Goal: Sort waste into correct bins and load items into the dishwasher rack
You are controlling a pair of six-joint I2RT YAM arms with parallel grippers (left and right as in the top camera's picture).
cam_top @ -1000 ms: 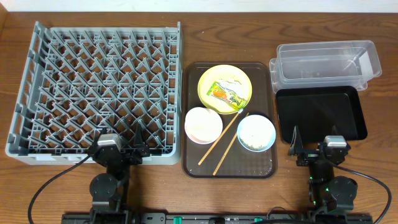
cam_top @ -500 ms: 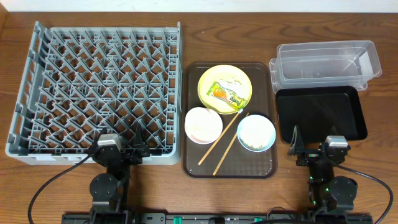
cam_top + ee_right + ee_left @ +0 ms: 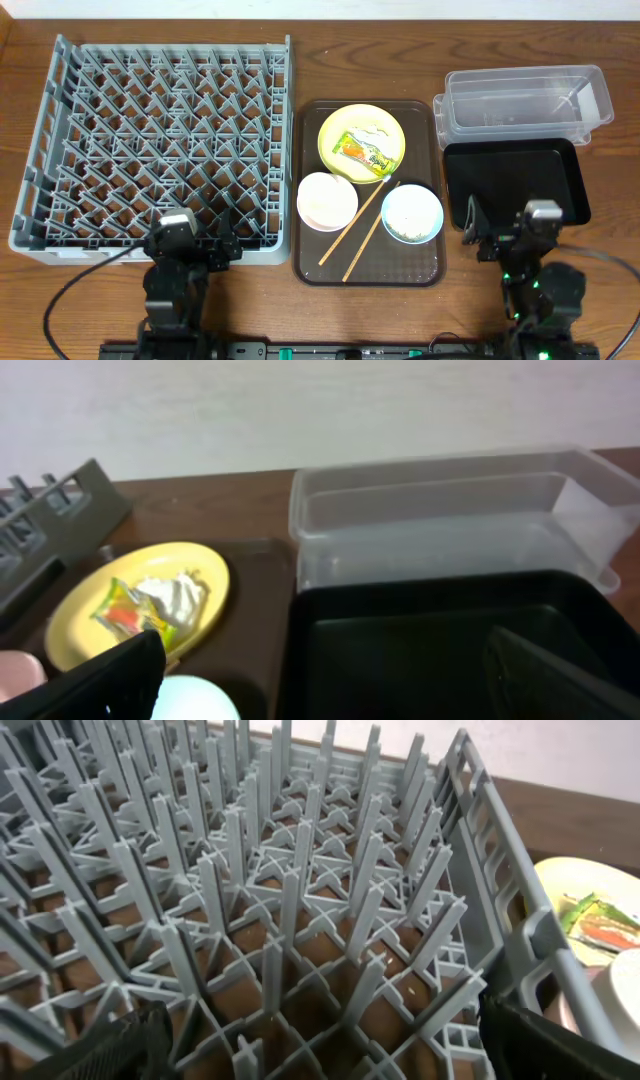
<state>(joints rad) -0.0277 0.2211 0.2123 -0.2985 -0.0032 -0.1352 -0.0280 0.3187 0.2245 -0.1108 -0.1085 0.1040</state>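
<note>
A brown tray sits mid-counter between the grey rack and the two bins. At its far end is a yellow-green plate carrying a printed wrapper with crumpled tissue touching it. Nearer are a white bowl and a light blue bowl; the blue one has a pale heap of crumbs in it. Two chopsticks lie slanted between the bowls.

On the right, the clear tub stands just behind the shallow black bin, their edges touching.

The left hand hangs over the rack's near right corner, fingers spread wide and gripping nothing. The right hand is likewise spread wide over the black bin's near left corner.
</note>
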